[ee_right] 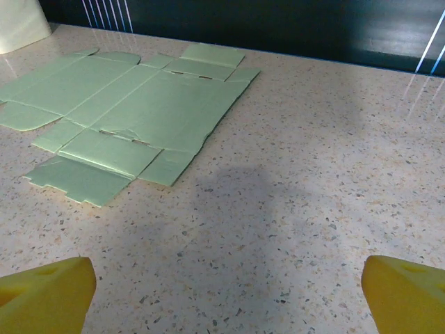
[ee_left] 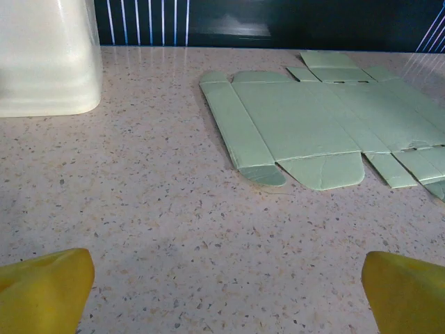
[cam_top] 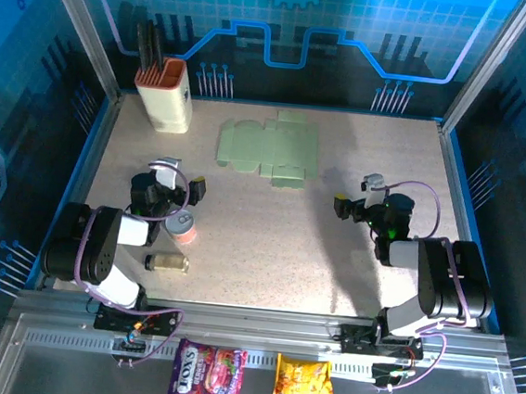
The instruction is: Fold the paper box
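Observation:
The paper box [cam_top: 270,147] lies as a flat pale mint-green die-cut sheet at the back middle of the table, its flaps spread out. The left wrist view has the sheet [ee_left: 313,129] ahead and to the right; the right wrist view has it [ee_right: 132,111] ahead and to the left. My left gripper [cam_top: 180,176] hovers near the table's left side, open, with nothing between its yellow fingertips [ee_left: 45,289]. My right gripper [cam_top: 357,193] stands on the right side, also open and empty, yellow fingertips [ee_right: 403,296] wide apart. Both grippers are well short of the sheet.
A cream holder with an orange rim [cam_top: 164,94] stands at the back left, dark tools in it. A small can [cam_top: 183,226] and a lying bottle [cam_top: 166,262] sit beside the left arm. Two snack bags [cam_top: 207,375] lie on the front rail.

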{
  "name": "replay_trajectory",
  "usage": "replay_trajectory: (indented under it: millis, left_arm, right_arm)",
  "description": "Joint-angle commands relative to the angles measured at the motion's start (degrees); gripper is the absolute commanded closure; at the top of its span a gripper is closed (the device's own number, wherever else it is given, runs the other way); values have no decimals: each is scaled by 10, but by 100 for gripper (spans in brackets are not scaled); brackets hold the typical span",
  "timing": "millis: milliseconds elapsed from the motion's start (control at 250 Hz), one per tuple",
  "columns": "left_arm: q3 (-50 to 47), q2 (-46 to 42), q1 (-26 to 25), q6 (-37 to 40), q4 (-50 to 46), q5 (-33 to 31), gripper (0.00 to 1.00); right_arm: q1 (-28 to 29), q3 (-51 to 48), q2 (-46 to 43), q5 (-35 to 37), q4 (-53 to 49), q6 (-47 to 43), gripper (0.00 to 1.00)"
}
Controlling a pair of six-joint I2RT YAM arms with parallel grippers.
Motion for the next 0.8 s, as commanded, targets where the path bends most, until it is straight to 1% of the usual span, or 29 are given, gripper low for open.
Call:
replay_trajectory:
  millis: [0,140,623,799]
  left_arm:
    - [-5,1,4,10,18,17,0]
    - [3,2,3,2,6,-1,0]
    - [2,2,5,1,5,-1,0]
    - [5,3,5,-2,0,-10,0]
  right_arm:
    - [-8,-2,3,7,23,0,1]
    - [-8,-1,3,7,22,0,1]
    - [-8,-1,3,7,22,0,1]
    - [-8,-1,3,7,22,1,1]
